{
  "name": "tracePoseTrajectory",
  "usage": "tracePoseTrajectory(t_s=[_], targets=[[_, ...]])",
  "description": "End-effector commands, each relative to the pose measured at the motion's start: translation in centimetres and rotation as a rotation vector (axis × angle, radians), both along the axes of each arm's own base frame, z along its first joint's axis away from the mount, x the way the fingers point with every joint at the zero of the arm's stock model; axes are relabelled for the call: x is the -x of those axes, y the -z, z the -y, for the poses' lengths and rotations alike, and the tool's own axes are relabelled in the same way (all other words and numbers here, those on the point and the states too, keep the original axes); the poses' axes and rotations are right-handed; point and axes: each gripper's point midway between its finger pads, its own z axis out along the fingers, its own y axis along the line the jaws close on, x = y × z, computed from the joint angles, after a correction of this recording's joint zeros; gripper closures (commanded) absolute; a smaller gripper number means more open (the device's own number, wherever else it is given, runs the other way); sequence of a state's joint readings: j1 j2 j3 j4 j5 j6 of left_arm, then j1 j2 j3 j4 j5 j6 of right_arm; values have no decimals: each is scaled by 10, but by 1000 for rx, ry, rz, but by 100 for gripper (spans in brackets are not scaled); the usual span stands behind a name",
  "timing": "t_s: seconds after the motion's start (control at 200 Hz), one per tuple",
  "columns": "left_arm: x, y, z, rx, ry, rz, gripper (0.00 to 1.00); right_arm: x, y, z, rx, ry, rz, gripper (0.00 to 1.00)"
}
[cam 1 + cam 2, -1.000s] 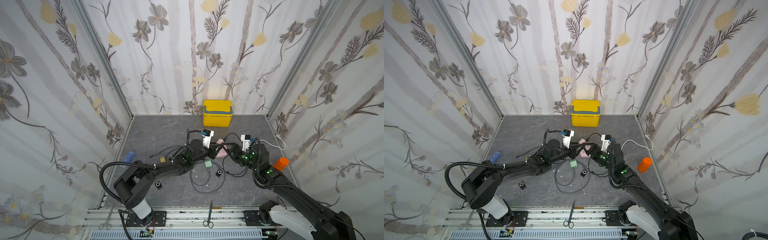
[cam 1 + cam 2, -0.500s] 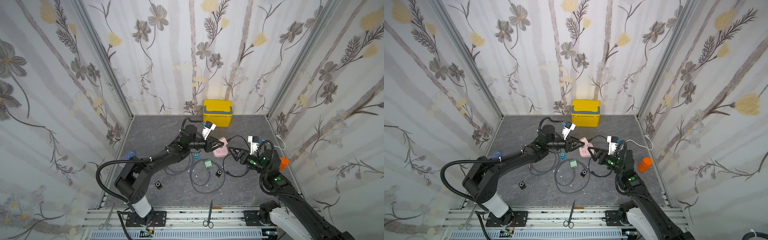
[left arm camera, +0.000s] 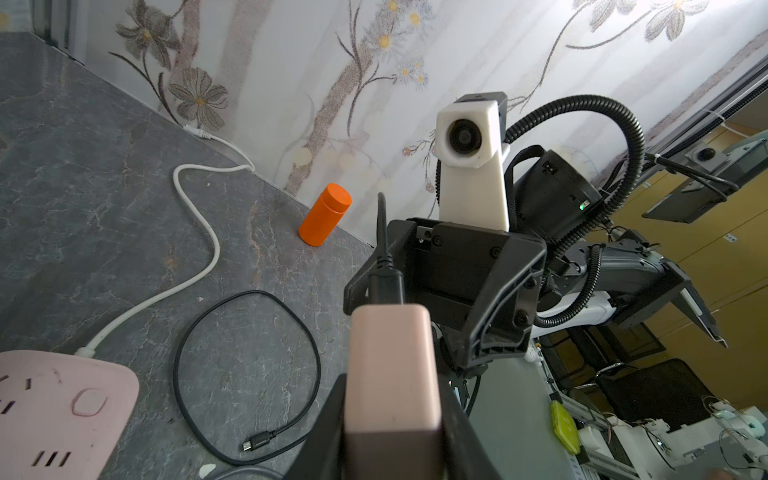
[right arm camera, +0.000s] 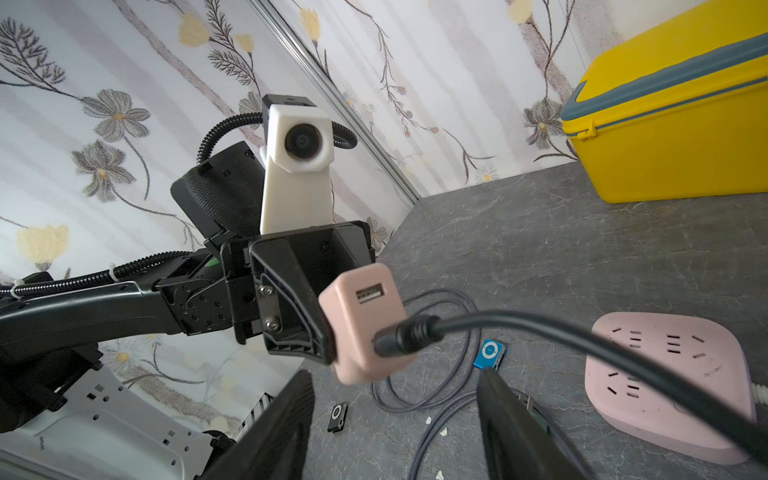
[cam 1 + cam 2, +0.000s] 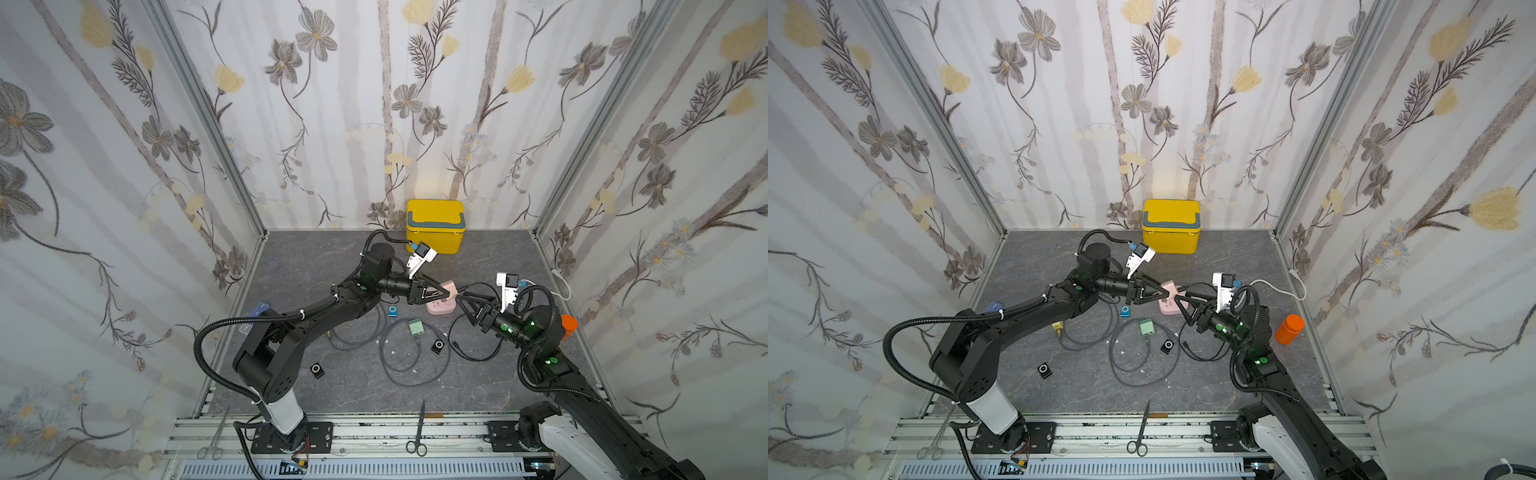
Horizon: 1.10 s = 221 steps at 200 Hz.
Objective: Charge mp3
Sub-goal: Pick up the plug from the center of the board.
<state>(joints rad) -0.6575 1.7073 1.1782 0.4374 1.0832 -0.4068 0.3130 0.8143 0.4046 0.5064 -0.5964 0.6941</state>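
My left gripper (image 5: 445,294) (image 3: 392,384) is shut on a pink USB charger block (image 4: 365,320) (image 3: 392,365), held above the table. A black cable's plug (image 4: 405,334) (image 3: 386,286) sits in the block's lower port, and the cable's other end (image 3: 257,444) lies loose on the table. My right gripper (image 5: 463,301) (image 4: 395,374) faces the block with its jaws open and nothing pinched. A blue mp3 (image 5: 392,311) (image 4: 490,354) lies on the table below the left gripper. Two black mp3 players (image 5: 438,345) (image 5: 317,370) lie nearer the front.
A pink power strip (image 5: 441,307) (image 4: 665,374) with a white cord (image 3: 199,232) lies under the two grippers. Nearby are a green block (image 5: 416,327), grey cable loops (image 5: 411,365), an orange bottle (image 5: 568,325) and a yellow box (image 5: 434,226). Scissors (image 5: 419,428) lie on the front rail.
The left arm carried the pink block a little higher. The right gripper's jaws have narrowed, and its tips now stand close to the block.
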Motion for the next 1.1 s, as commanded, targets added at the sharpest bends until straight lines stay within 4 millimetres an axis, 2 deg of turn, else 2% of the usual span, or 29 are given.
tracePoseTrajectory(t_s=[0.0, 0.155, 0.265, 0.37, 0.445, 0.54, 0.699, 0.784, 0.904, 0.994, 1.099], targets=[[4, -8, 0, 25, 41, 29, 96, 3, -14, -5, -22, -45, 77, 40], [-5, -5, 2, 11, -14, 40, 97, 0, -16, -8, -34, -55, 64, 41], [-26, 3, 0, -39, -152, 83, 99, -2, -21, -5, -47, -32, 37, 35], [-40, 7, -5, -90, -279, 185, 100, -7, -25, -1, -54, 8, -30, 31], [-48, 12, -9, -148, -375, 319, 100, -14, -23, 2, -63, 42, -106, 30], [-46, 15, -9, -175, -423, 458, 100, -20, -16, 1, -67, 50, -203, 32], [-42, 18, -9, -185, -441, 560, 100, -24, -13, -5, -128, 23, -292, 36], [-36, 19, -12, -194, -488, 719, 100, -27, -12, -6, -167, 25, -346, 40], [-38, 18, -16, -235, -572, 894, 100, -29, -10, -9, -194, 15, -414, 40], [-39, 26, -16, -284, -604, 1011, 100, -30, -8, -9, -221, 21, -449, 40], [-35, 21, -18, -249, -667, 1112, 100, -32, 1, -8, -225, 51, -500, 41]])
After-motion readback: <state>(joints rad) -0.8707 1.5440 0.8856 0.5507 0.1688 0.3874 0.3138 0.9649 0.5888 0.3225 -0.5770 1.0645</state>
